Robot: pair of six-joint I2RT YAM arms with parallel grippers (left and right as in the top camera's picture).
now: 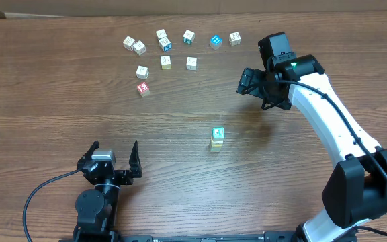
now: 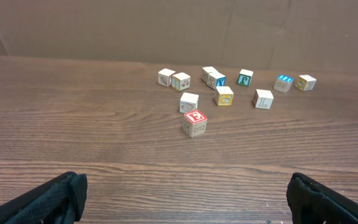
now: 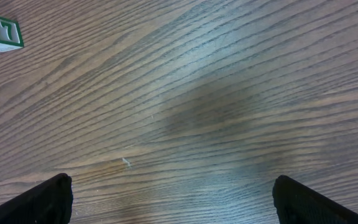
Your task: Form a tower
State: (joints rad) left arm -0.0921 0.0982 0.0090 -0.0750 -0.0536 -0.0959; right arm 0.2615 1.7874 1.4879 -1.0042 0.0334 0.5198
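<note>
Wooden tabletop (image 1: 59, 101) carries everything. The tower (image 1: 217, 138) stands alone near the middle, teal face on top, nothing touching it. My left claw (image 1: 115, 158) sits by the near edge, well apart from the tower, fingers spread wide and empty. My right claw (image 1: 245, 81) hangs beyond the tower toward the far right, also wide and empty over bare wood. Loose cubes (image 2: 229, 87) lie scattered along the far edge; a red cube (image 2: 194, 122) sits nearest, just off the cluster. Nothing stands between either claw and the tower.
</note>
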